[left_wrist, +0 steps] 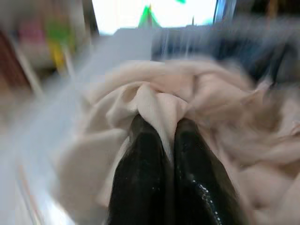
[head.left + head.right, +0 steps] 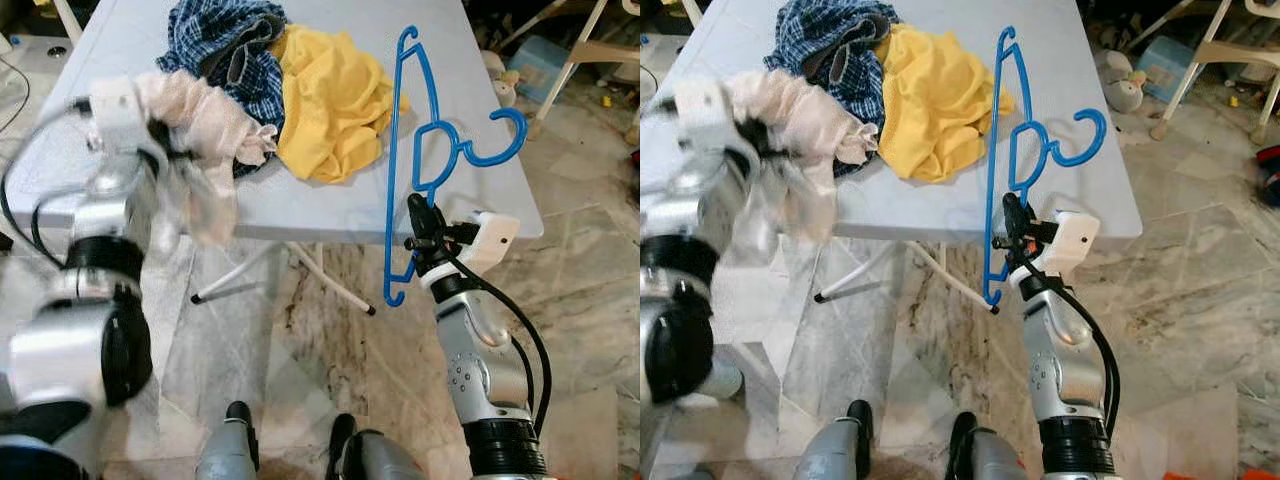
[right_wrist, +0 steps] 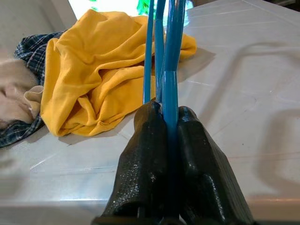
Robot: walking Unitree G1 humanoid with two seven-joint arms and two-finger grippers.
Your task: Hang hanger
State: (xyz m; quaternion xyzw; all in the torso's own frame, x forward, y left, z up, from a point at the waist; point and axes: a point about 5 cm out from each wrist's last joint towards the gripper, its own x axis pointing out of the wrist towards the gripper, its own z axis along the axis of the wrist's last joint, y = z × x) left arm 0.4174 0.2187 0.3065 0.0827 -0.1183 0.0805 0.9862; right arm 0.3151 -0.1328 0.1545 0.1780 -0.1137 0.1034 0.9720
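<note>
Item: blue plastic hanger (image 2: 400, 150), clamped upright in my right claw (image 3: 169, 123). Left claw (image 1: 166, 140) pinches pale pink cloth (image 2: 205, 120) off grey counter (image 2: 480, 200). Next, I judge: thread hanger into garment.

Clothes pile (image 2: 300, 90) on table (image 2: 470, 130)
</note>
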